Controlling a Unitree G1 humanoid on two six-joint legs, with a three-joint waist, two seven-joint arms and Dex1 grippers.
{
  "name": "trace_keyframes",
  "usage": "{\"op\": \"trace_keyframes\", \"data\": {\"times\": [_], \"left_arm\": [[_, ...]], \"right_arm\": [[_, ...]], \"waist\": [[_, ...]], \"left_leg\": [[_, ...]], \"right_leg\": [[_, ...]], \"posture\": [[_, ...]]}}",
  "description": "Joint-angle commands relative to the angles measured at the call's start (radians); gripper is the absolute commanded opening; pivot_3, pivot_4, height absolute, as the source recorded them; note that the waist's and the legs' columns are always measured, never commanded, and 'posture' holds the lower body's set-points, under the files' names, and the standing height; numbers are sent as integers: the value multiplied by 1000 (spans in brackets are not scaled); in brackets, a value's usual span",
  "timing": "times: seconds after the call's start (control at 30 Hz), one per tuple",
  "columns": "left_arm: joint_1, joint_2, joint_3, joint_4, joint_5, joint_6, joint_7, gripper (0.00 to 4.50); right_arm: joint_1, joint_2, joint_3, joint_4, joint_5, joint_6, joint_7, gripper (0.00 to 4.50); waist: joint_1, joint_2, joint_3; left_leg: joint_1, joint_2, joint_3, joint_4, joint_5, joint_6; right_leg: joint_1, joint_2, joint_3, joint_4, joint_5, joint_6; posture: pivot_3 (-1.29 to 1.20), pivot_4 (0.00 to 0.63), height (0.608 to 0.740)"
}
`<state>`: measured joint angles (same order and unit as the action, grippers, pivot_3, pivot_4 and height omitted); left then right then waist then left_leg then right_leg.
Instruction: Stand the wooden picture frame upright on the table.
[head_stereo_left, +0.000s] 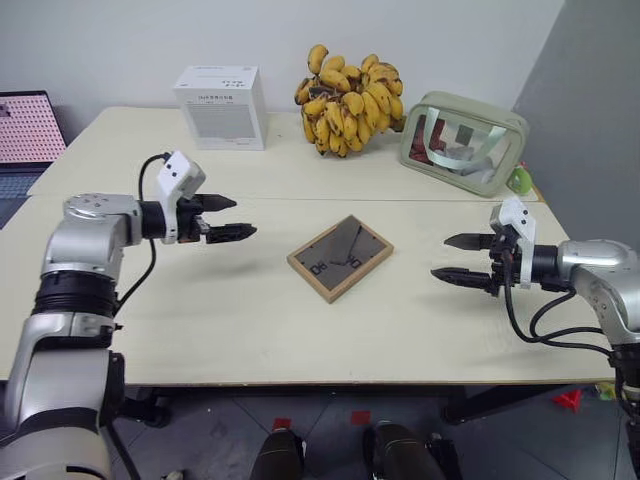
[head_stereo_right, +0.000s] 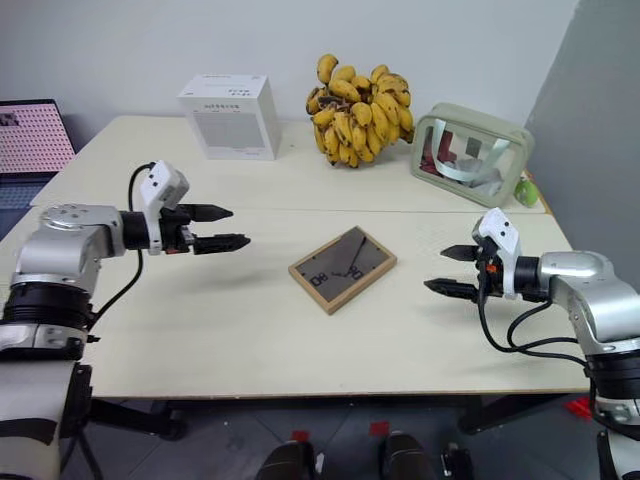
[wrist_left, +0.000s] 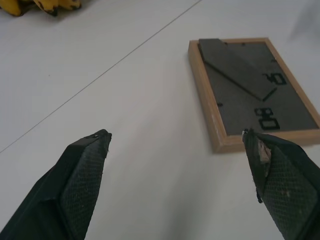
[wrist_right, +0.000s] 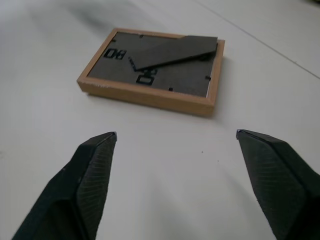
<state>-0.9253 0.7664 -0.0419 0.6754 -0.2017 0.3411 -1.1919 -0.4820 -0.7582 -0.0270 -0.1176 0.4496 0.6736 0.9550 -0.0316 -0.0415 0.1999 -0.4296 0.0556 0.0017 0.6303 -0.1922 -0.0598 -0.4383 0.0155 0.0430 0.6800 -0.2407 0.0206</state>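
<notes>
The wooden picture frame (head_stereo_left: 340, 257) lies flat on the table (head_stereo_left: 220, 320), dark back panel up, its folded stand and printed marks showing. It sits near the table's middle, just in front of the seam. My left gripper (head_stereo_left: 238, 217) hovers open to the left of the frame, fingers pointing toward it, nothing between them. My right gripper (head_stereo_left: 448, 258) hovers open to the right of the frame, also pointing at it and empty. The frame (wrist_left: 250, 92) appears ahead of the left fingers (wrist_left: 82, 172), and the frame (wrist_right: 152, 70) lies ahead of the right fingers (wrist_right: 92, 172).
A white box (head_stereo_left: 221, 107) stands at the back left. A bunch of bananas (head_stereo_left: 349, 98) lies at the back centre. A pale green clear pouch (head_stereo_left: 462, 142) sits at the back right. A laptop (head_stereo_left: 28, 130) is off the far left edge.
</notes>
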Motion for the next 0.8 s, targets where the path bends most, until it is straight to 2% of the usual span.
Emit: {"op": "trace_keyframes", "data": {"times": [0.03,0.2,0.43,0.57,0.67,0.8], "left_arm": [[-41,-87,-39,112,89,-120,121,3569],[-105,-241,-57,283,161,-217,259,2421],[-113,-333,-96,393,241,-328,315,957],[-83,-336,-91,343,233,-278,258,27],[-1,-322,-117,200,222,-194,166,27],[153,-295,-127,-88,195,-61,136,27]], "right_arm": [[67,107,5,-135,-29,60,-203,3017],[125,243,65,-157,-142,85,-423,1709],[88,382,132,1,-258,18,-562,56],[-6,436,151,130,-296,-43,-570,0],[-89,465,191,227,-315,-88,-526,0],[-180,500,195,330,-338,-133,-528,0]], "waist": [[0,0,0],[4,-1,-1],[-3,-1,-1],[-9,-1,-1],[-12,0,-1],[-13,0,-1]], "left_leg": [[0,0,0,0,0,0],[-3,-1,0,3,0,0],[-2,-1,0,3,0,0],[-2,-1,1,3,0,0],[-2,-1,1,3,0,0],[-2,-1,1,1,0,0]], "right_leg": [[0,0,0,0,0,0],[-1,-1,1,0,1,2],[-1,0,2,0,2,3],[-1,0,2,1,2,3],[-1,0,2,1,3,3],[-1,0,2,0,2,2]], "posture": [[0,150,740],[0,150,740],[0,150,740],[0,150,740],[0,150,740],[0,150,740]]}}
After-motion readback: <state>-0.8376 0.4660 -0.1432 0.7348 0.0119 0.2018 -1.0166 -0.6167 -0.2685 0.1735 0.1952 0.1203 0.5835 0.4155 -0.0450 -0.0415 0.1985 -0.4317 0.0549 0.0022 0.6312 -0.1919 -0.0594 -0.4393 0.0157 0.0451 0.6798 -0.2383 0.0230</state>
